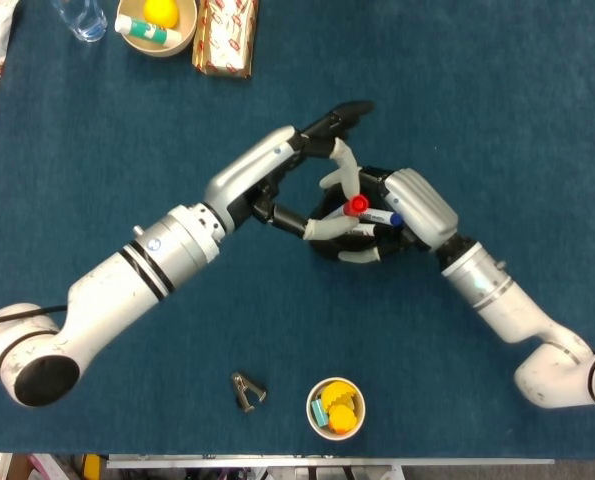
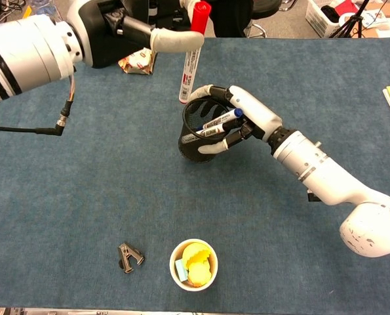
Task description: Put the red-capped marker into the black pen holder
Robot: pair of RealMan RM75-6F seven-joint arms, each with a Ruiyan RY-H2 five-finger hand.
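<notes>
My left hand (image 1: 322, 185) (image 2: 162, 36) pinches the red-capped marker (image 2: 191, 56) near its cap and holds it upright; its red cap (image 1: 356, 205) and part of its white barrel show in the head view. The marker's lower end hangs just above the rim of the black mesh pen holder (image 2: 196, 138) (image 1: 329, 245). My right hand (image 2: 247, 117) (image 1: 412, 205) grips the holder from its right side, fingers wrapped around the wall. Inside the holder lie two markers, one with a blue cap (image 2: 221, 121).
A paper cup with yellow things (image 2: 193, 264) and a black binder clip (image 2: 130, 256) lie near the front edge. A bowl (image 1: 157, 25), a snack packet (image 1: 227, 38) and a clear glass (image 1: 80, 18) stand at the back left.
</notes>
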